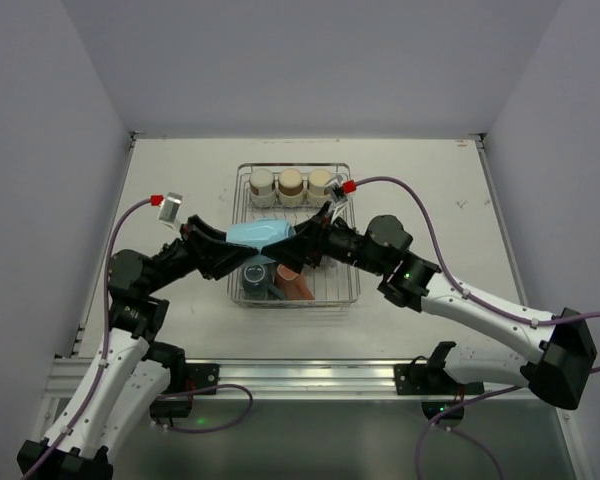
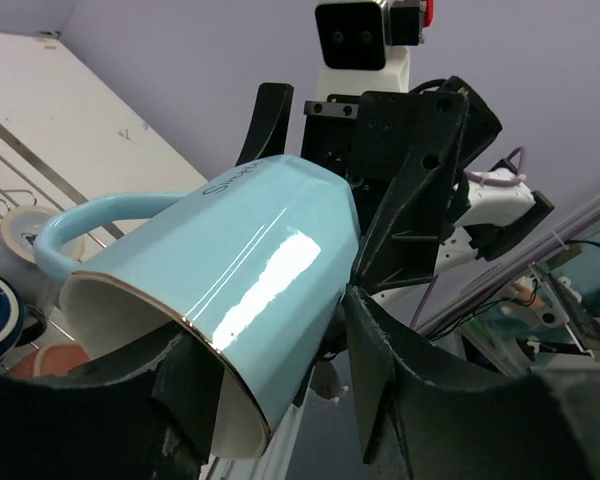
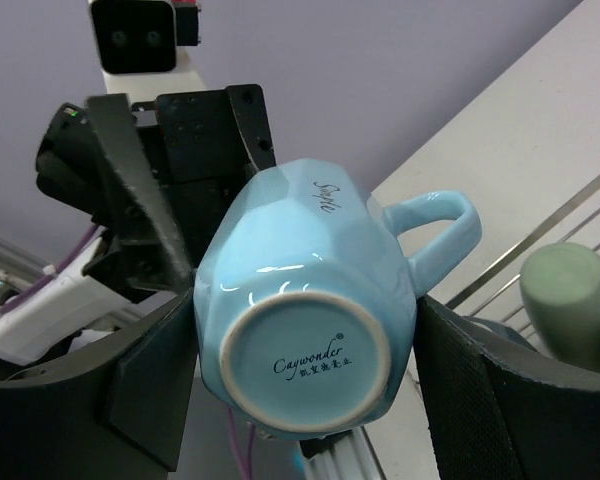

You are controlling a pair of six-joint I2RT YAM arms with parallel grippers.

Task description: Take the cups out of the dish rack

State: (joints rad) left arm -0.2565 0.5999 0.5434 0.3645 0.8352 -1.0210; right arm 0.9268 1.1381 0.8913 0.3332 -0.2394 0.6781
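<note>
A light blue mug (image 1: 260,234) hangs on its side above the dish rack (image 1: 242,178), between my two grippers. My right gripper (image 1: 302,238) is shut on its base end; in the right wrist view both fingers press the sides of the mug (image 3: 300,300), whose base faces the camera. My left gripper (image 1: 232,244) is at the mug's mouth. In the left wrist view one finger (image 2: 170,385) sits inside the rim of the mug (image 2: 250,270) and the other finger (image 2: 375,350) stands apart from its wall, so the jaws are open.
Three cream and tan cups (image 1: 292,185) stand in a row at the rack's back. A navy cup (image 1: 255,281) and a salmon cup (image 1: 296,284) lie at its front, under the arms. A sage green cup (image 3: 570,300) shows in the right wrist view.
</note>
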